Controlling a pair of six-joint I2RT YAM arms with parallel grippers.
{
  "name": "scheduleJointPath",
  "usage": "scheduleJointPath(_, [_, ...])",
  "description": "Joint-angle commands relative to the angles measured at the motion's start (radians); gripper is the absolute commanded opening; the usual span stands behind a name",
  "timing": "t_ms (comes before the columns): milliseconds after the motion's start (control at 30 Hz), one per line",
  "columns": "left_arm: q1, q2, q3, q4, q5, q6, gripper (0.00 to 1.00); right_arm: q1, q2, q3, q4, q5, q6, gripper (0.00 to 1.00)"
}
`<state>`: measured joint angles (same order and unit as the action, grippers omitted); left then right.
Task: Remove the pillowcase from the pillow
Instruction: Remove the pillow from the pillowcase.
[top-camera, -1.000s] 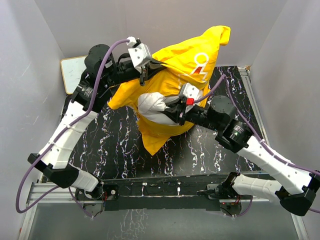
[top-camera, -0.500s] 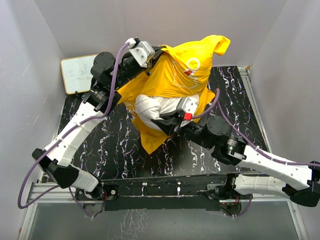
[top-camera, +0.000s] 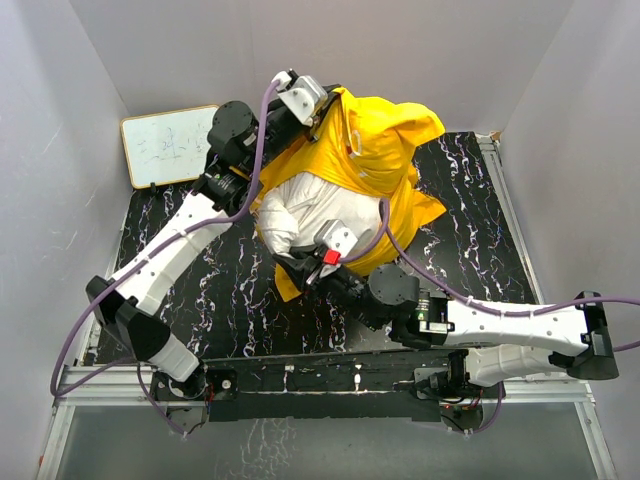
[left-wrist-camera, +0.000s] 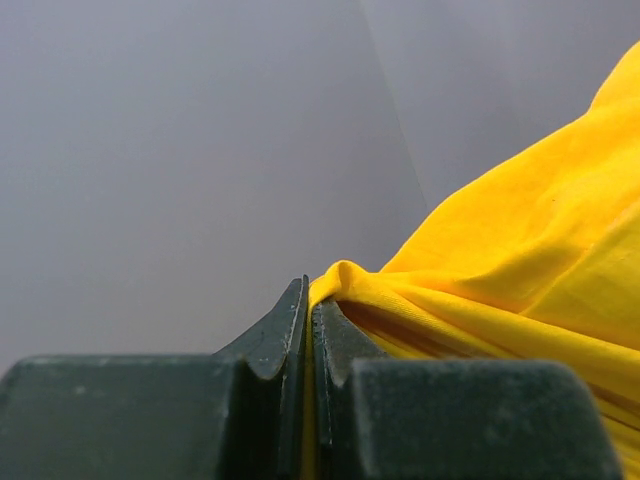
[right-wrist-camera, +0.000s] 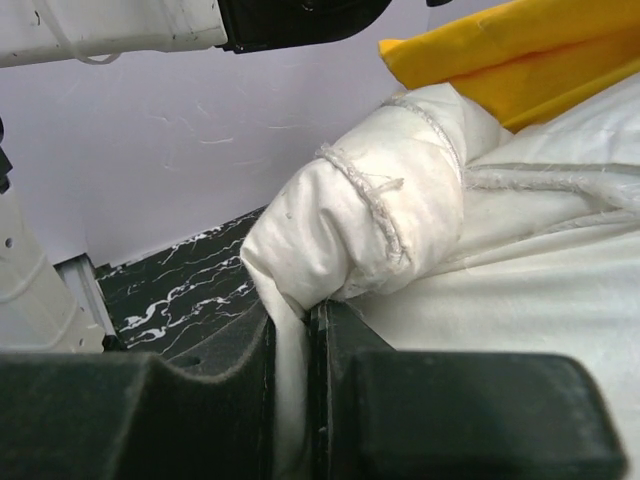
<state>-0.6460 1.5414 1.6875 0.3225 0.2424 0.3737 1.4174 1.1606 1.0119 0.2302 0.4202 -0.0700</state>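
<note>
The left gripper (left-wrist-camera: 308, 300) clamps the bright yellow thin fabric pillowcase (top-camera: 378, 140) above the plump white stuffed pillow (top-camera: 322, 205); the right gripper (right-wrist-camera: 308, 318) pinches this pillow's near corner.

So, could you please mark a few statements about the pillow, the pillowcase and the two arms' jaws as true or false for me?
1. The left jaws are shut on the pillowcase. True.
2. The right jaws are pinching yellow fabric. False: they are shut on a fold of the white pillow.
3. The pillow is fully out of the pillowcase. False: the yellow case covers its far part, and only the near part is bare.
4. A white board sits by the far left corner of the table, apart from the pillow. True.
</note>
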Motion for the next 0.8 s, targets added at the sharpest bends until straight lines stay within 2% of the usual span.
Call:
scheduleJointPath(0, [0.048, 0.102, 0.156, 0.335, -0.314, 0.033, 0.00, 0.212, 0.086, -0.102, -0.369, -0.485, 0.210, 0.08])
scheduleJointPath(100, [0.048, 0.194, 0.258, 0.339, -0.350, 0.021, 0.00, 0.218, 0.107, -0.081, -0.401, -0.505, 0.214, 0.08])
scheduleJointPath(233, [0.048, 0.342, 0.443, 0.266, -0.429, 0.022, 0.00, 0.232, 0.117, -0.072, -0.419, -0.508, 0.214, 0.08])
scheduleJointPath(300, [0.049, 0.380, 0.457, 0.227, -0.463, 0.017, 0.00, 0.238, 0.113, -0.074, -0.416, -0.504, 0.216, 0.08])
scheduleJointPath(400, [0.057, 0.405, 0.448, 0.054, -0.456, -0.069, 0.00, 0.249, 0.107, -0.089, -0.411, -0.494, 0.232, 0.08])
scheduleJointPath(500, [0.095, 0.392, 0.433, -0.188, -0.232, -0.310, 0.00, 0.251, 0.072, -0.100, -0.420, -0.461, 0.239, 0.08])
scheduleJointPath(533, [0.105, 0.374, 0.409, -0.236, -0.112, -0.368, 0.00, 0.251, 0.046, -0.097, -0.422, -0.426, 0.245, 0.08])
scheduleJointPath(633, [0.116, 0.288, 0.287, -0.261, 0.198, -0.498, 0.00, 0.244, -0.050, -0.051, -0.437, -0.277, 0.253, 0.10])
scheduleJointPath(667, [0.115, 0.260, 0.251, -0.255, 0.271, -0.521, 0.00, 0.239, -0.077, -0.020, -0.458, -0.205, 0.251, 0.15])
scheduleJointPath(767, [0.109, 0.187, 0.187, -0.247, 0.375, -0.588, 0.00, 0.231, -0.152, 0.117, -0.503, 0.029, 0.237, 0.45])
